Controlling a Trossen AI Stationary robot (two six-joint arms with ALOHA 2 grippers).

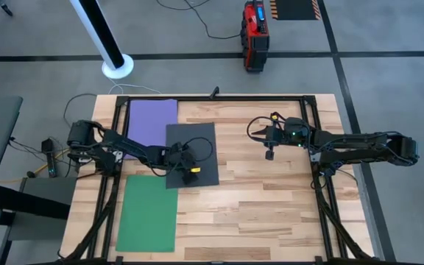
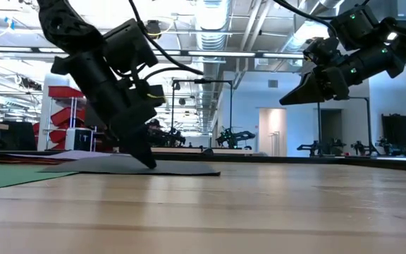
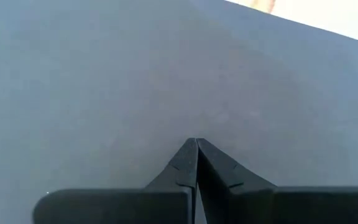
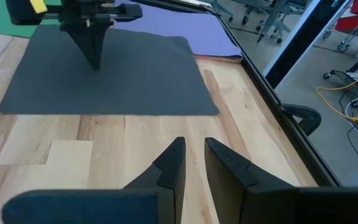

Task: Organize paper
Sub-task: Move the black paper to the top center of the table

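Roughly upright, slightly tilted, the dark grey sheet [image 1: 197, 140] lies flat under the clenched left hand [image 1: 188, 174].

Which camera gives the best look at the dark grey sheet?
The high view: the whole dark grey sheet shows, overlapping the purple sheet. The right wrist view shows most of it, the low view only its edge, the left wrist view just its surface.

Dark jointed arms, black cables, tapered pincer [image 4: 191, 163] fingers.

Left hand [image 1: 188, 171] closed, lowered; right hand [image 1: 269, 154] parted, raised.
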